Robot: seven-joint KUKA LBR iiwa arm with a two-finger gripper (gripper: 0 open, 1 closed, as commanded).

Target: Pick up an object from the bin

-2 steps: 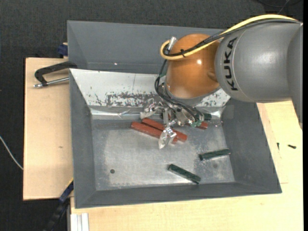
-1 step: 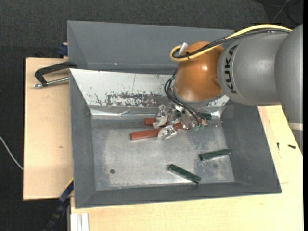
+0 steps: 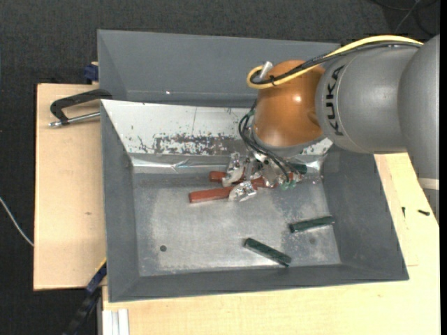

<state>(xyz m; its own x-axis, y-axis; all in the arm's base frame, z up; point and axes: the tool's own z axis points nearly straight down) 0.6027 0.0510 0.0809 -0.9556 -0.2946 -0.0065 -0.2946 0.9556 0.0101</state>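
Dark green bar [image 3: 267, 251] lies nearest, a second green bar [image 3: 311, 224] beyond it. Farther back the pincer [image 3: 242, 181] sits low by a reddish-brown bar [image 3: 208, 196], apart or clamped I cannot tell; nothing looks lifted yet.

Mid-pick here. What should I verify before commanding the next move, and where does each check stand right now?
1. Hand down inside the bin: ok.
2. Hand over a target: ok, it is at the right end of the red-brown bar.
3. That bar actually gripped: cannot tell.
4. Dark green bar on the right apart from the hand: ok.
5. Dark green bar in front apart from the hand: ok.
6. Clearance to the back wall: cannot tell.
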